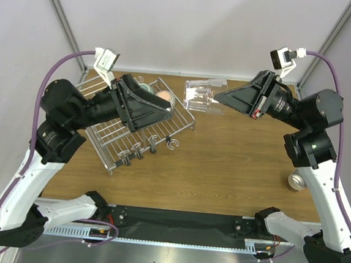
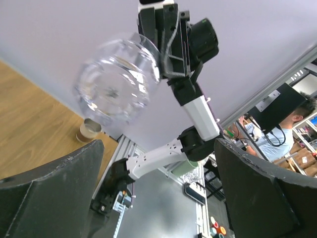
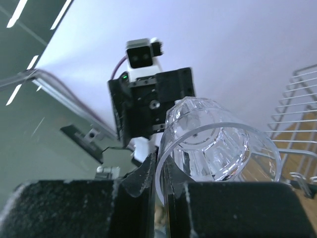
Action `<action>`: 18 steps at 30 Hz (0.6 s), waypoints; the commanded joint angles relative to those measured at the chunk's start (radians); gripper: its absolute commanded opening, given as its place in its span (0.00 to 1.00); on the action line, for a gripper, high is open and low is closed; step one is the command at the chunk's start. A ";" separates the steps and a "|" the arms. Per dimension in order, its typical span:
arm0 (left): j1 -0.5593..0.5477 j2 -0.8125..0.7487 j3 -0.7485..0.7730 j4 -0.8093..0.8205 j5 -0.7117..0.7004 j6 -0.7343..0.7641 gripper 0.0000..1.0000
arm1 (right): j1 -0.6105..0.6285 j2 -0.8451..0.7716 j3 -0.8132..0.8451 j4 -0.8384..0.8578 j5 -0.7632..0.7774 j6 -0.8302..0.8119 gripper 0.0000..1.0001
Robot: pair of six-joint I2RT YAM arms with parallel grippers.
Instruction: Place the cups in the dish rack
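Observation:
My right gripper [image 1: 219, 99] is shut on the rim of the clear glass [image 1: 202, 97], which it holds on its side in the air just right of the dish rack [image 1: 110, 137]. In the right wrist view one finger is inside the glass [image 3: 218, 144] and one outside, at the gripper [image 3: 159, 171]. My left gripper [image 1: 167, 110] hovers open over the rack's right part and holds nothing; its view faces the glass [image 2: 116, 82] between the wide fingers [image 2: 54, 188]. In the rack, partly hidden by the left arm, show a teal mug [image 1: 146, 89] and a reddish cup [image 1: 165, 97]. A shiny metal cup [image 1: 295, 179] stands on the table at the right.
The wire rack [image 3: 297, 124] lies at the table's back left, with hooks [image 1: 138, 149] along its near edge. The right arm's white forearm passes next to the metal cup [image 2: 89, 131]. The back wall runs close behind the rack and the glass.

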State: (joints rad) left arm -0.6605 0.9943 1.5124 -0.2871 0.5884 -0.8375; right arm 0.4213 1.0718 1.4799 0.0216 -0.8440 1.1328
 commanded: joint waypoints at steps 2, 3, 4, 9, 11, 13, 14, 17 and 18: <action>0.007 -0.005 0.002 0.081 -0.024 -0.032 1.00 | 0.040 -0.001 -0.006 0.192 -0.050 0.084 0.00; 0.007 -0.005 -0.003 0.098 -0.033 -0.037 1.00 | 0.063 0.005 -0.004 0.204 -0.047 0.088 0.00; 0.006 -0.006 -0.006 0.100 -0.041 -0.038 1.00 | 0.076 0.011 -0.004 0.218 -0.044 0.094 0.00; -0.001 0.001 -0.006 0.098 -0.045 -0.049 1.00 | 0.157 0.059 0.025 0.238 -0.015 0.076 0.00; -0.005 0.006 0.000 0.095 -0.048 -0.052 1.00 | 0.185 0.079 0.036 0.241 -0.009 0.068 0.00; -0.010 0.003 -0.001 0.091 -0.055 -0.052 1.00 | 0.210 0.094 0.046 0.244 -0.007 0.062 0.00; -0.011 0.003 -0.003 0.091 -0.065 -0.049 1.00 | 0.217 0.097 0.049 0.241 -0.003 0.056 0.00; -0.019 0.000 -0.003 0.082 -0.078 -0.041 1.00 | 0.228 0.112 0.059 0.238 0.013 0.041 0.00; -0.024 0.000 -0.003 0.077 -0.078 -0.040 1.00 | 0.226 0.116 0.060 0.235 0.016 0.036 0.00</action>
State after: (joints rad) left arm -0.6670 1.0012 1.5024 -0.2485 0.5198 -0.8726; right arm 0.6376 1.1847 1.4883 0.2012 -0.8566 1.1942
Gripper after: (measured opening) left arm 0.996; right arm 0.118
